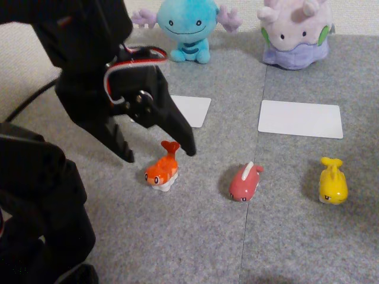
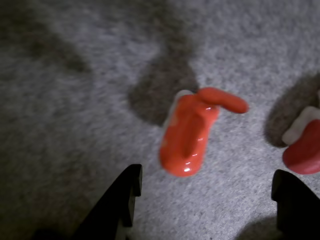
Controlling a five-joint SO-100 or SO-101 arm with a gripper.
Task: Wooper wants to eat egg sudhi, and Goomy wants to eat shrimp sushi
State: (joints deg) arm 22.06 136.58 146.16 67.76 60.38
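My gripper [image 1: 160, 155] left of centre in the other view, jaws part open, gripping nothing, hovering over shrimp sushi [image 1: 163, 168], egg sudhi [image 1: 333, 181] far right, Wooper [image 1: 186, 26] and Goomy [image 1: 294, 31] along top edge

No lettering, number or brand can be read anywhere here, and the two white cards [image 1: 300, 119] on the mat are blank.

Dark pink-red figure [image 2: 303, 150] cut off by wrist view's right edge

Bare carpet [image 1: 195, 236] surrounds the shrimp sushi [image 1: 162, 170]; the red figure [image 1: 245, 182] sits near its right.
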